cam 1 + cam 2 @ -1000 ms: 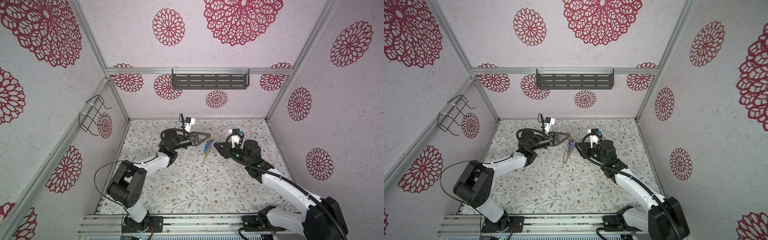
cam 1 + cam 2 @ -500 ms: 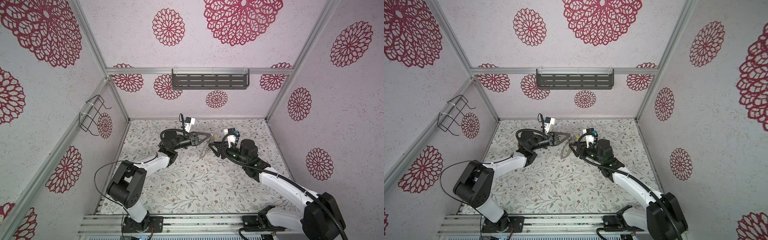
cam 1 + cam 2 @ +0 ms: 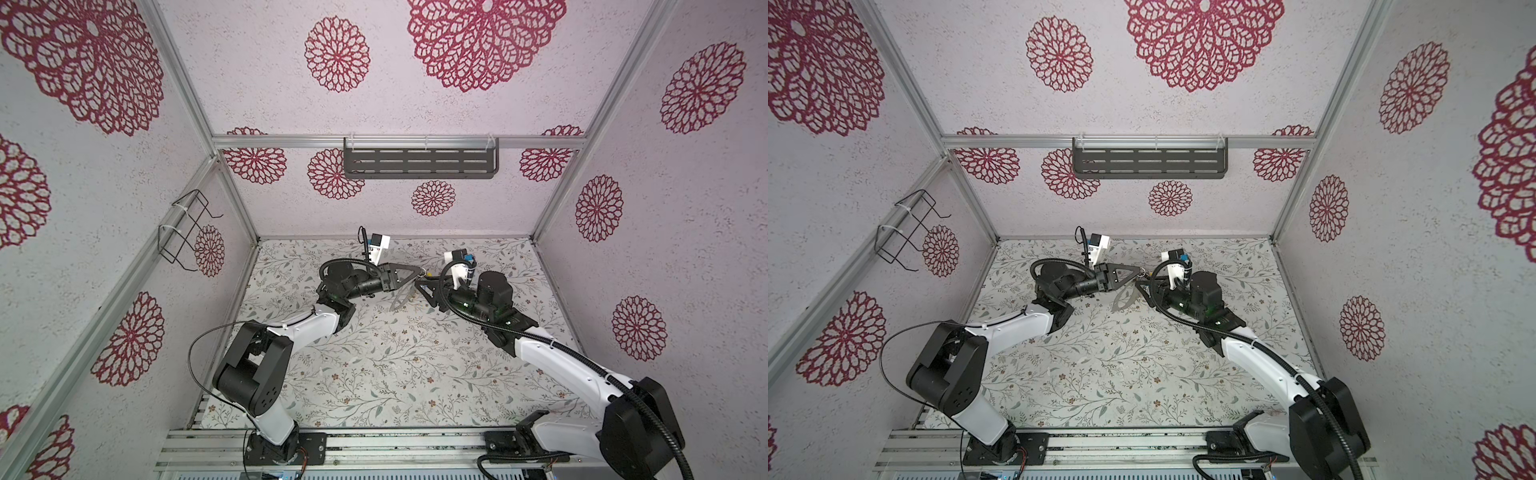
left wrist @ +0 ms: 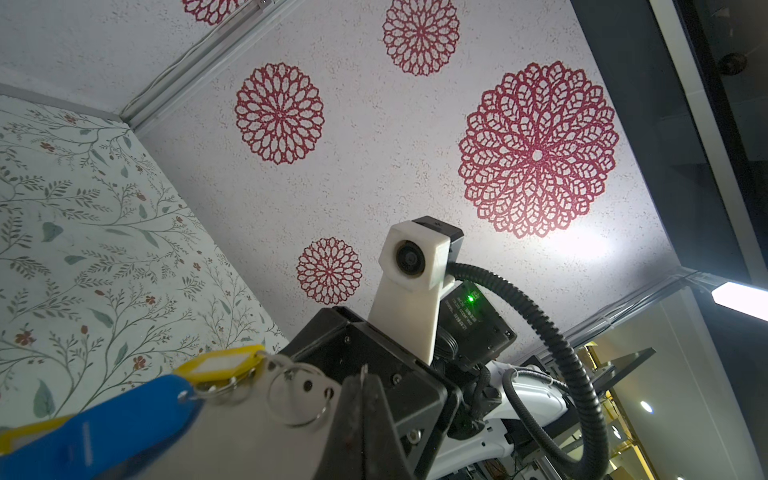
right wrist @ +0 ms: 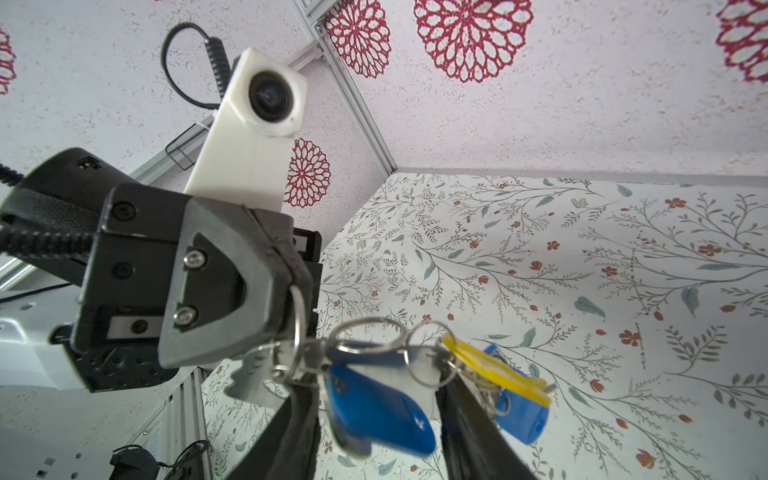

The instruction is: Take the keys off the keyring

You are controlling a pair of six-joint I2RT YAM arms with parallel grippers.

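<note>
Clamping one keyring [image 5: 297, 332]: left pincer [image 5: 296, 293]; right pincer [image 5: 376, 388] apart around one of two blue keys [image 5: 374, 413]; one yellow key [image 5: 494, 378].

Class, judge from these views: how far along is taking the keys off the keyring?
Done: no key looks off; the blue and yellow keys hang from the keyring. In hand: left tool clamps the keyring aloft; right tool, open, straddles the keys. Left: every key.

Here's the table [image 3: 374, 365], in full sight in both top views, its pale top printed all over with grey-green sprigs and small red flowers. Along its near edge runs a metal rail [image 3: 374, 440], carrying the left arm's base [image 3: 286, 451] and the right arm's base [image 3: 511, 444].
</note>
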